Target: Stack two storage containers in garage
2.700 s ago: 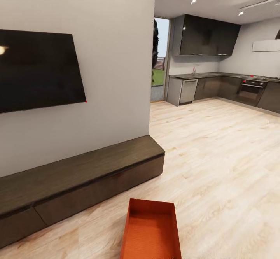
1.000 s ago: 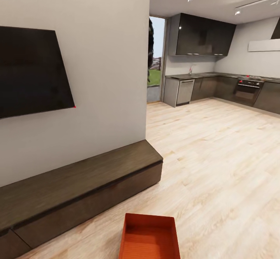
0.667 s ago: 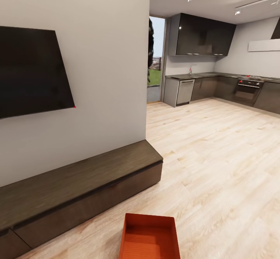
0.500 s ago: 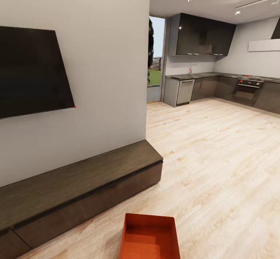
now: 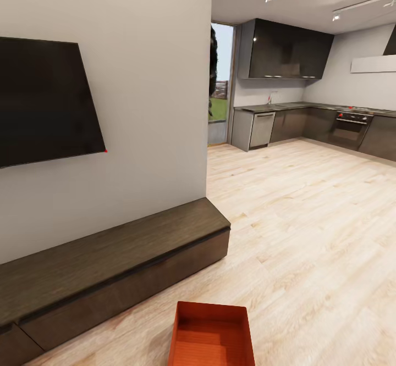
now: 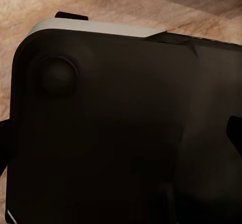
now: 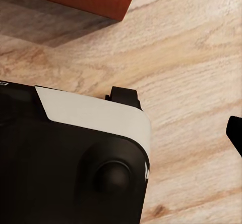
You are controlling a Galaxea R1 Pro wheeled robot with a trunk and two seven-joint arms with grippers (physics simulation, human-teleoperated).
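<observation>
One orange bin [image 5: 212, 336] is sitting on the wood floor [image 5: 308, 228] beside the low bench [image 5: 110, 267]. Both hands are hanging low over the floor, robot body blocking them; can't tell their spread.

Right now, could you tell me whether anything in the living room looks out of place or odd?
Only one thing: an orange-red storage container sits directly on the light wood floor, in the open walkway in front of the dark bench. It is upright, empty and looks undamaged. The TV hangs undisturbed, and nothing appears spilled.
</observation>
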